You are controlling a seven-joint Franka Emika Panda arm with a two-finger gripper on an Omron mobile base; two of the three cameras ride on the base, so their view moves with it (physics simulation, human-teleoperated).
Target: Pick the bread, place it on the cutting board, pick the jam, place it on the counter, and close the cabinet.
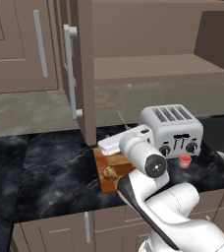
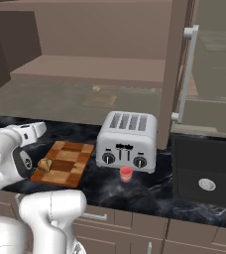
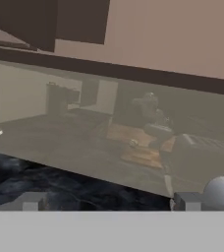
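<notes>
Right base view: cabinet (image 2: pixel 177 74) door ajar

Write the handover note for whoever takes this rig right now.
Gripper: open, holding nothing, facing the backsplash above the counter.
Bread: on the cutting board, at its near left corner.
Jam: on the counter in front of the toaster.
Cabinet: door open, standing out over the counter.
Done: bread and jam placed.
Left: close the cabinet door.
</notes>
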